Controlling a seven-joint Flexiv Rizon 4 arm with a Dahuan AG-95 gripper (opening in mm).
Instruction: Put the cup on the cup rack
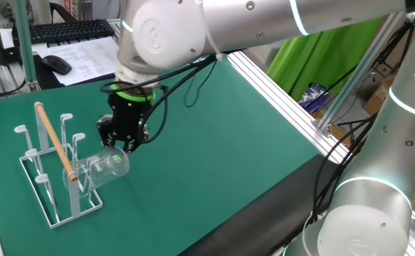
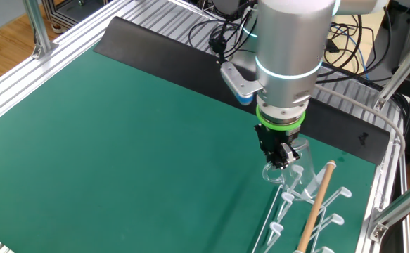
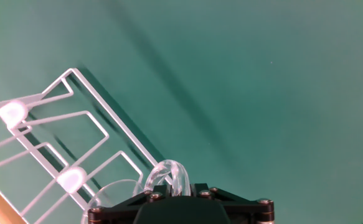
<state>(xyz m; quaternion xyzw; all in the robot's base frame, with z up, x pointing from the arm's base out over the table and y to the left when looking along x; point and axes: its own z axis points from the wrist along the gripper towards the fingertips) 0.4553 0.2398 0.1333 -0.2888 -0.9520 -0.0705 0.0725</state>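
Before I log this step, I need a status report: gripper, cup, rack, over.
Gripper shut on cup. Cup tilted, mouth toward a corner peg of the cup rack. Nothing in the way.

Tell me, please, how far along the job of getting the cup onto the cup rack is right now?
Done: the cup is picked up, clear of the green table. In hand: the gripper holds it tilted on its side, mouth toward the cup rack, right beside a corner peg; whether the peg is inside cannot be told. Left: seat the cup on the peg and release.
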